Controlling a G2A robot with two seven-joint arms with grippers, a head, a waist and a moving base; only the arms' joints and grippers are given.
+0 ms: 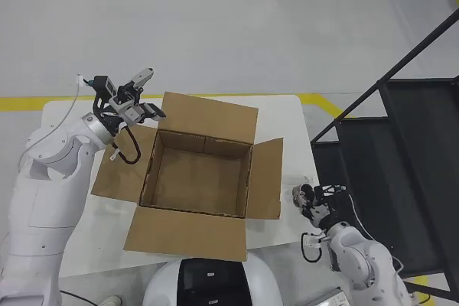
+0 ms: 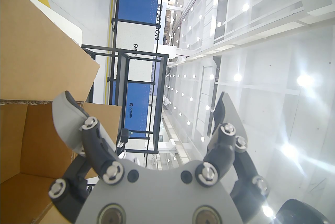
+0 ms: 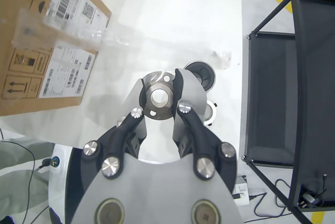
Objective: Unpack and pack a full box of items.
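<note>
Right wrist view: right gripper (image 3: 160,79) grips flange (image 3: 157,113), bore facing camera.

Top view looks down — both wrist views share the box (image 1: 199,183).

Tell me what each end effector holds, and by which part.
The right end effector is shut on a round metal flange, its fingers pinching the raised central hub from opposite sides. The left end effector is open and empty.
</note>
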